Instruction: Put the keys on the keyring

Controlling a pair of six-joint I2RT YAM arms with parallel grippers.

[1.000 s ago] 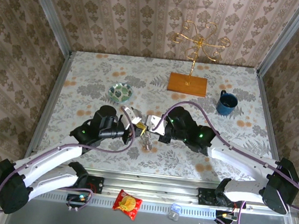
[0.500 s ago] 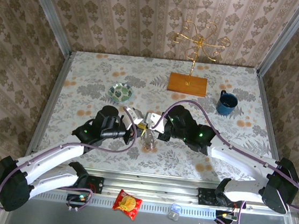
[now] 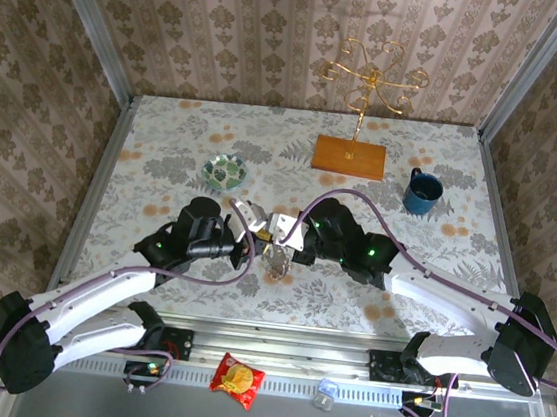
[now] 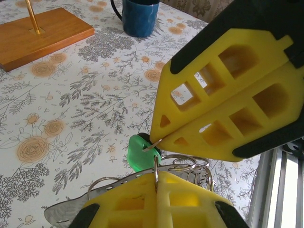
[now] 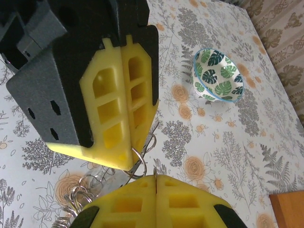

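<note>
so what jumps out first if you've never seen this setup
The two yellow-padded grippers meet tip to tip at mid-table: the left gripper and right gripper both have their jaws shut on a key cluster of wire rings beside a bright green key. Behind them a curly gold stand on a wooden base sits at the table's back edge, with a blue mug to its right.
</note>
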